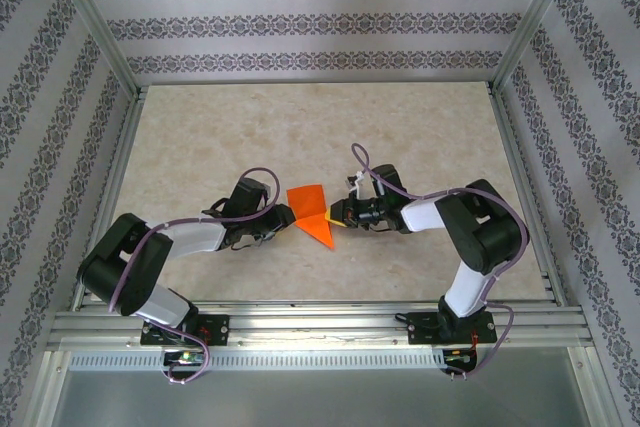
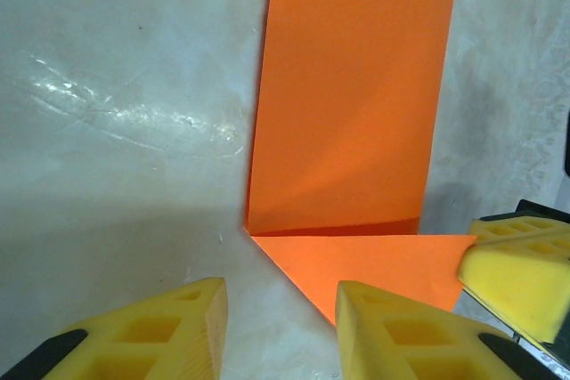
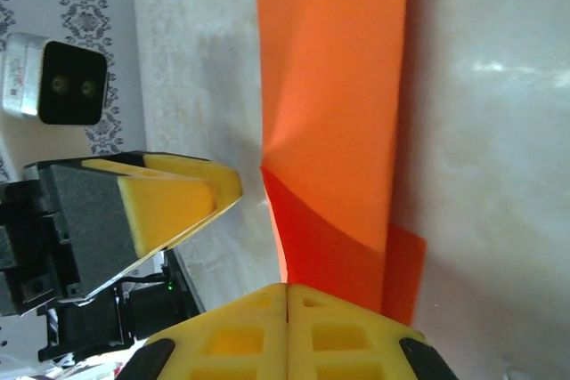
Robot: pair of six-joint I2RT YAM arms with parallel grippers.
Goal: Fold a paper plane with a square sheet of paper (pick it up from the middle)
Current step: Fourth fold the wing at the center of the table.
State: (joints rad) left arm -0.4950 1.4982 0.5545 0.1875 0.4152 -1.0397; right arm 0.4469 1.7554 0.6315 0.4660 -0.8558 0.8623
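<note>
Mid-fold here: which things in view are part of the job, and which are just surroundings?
Job: orange sheet of paper, partly folded; left tool, open beside it; right tool, shut, tips at the sheet's edge.
Not the job: marbled table; patterned walls; metal frame rail.

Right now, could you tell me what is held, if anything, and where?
The right fingers pinch the orange paper at its folded flap's corner; left fingers open, empty.

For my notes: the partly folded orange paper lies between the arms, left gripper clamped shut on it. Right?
No: the left gripper is open, jaws apart, as the left wrist view shows. The orange paper does lie partly folded between the arms.
</note>
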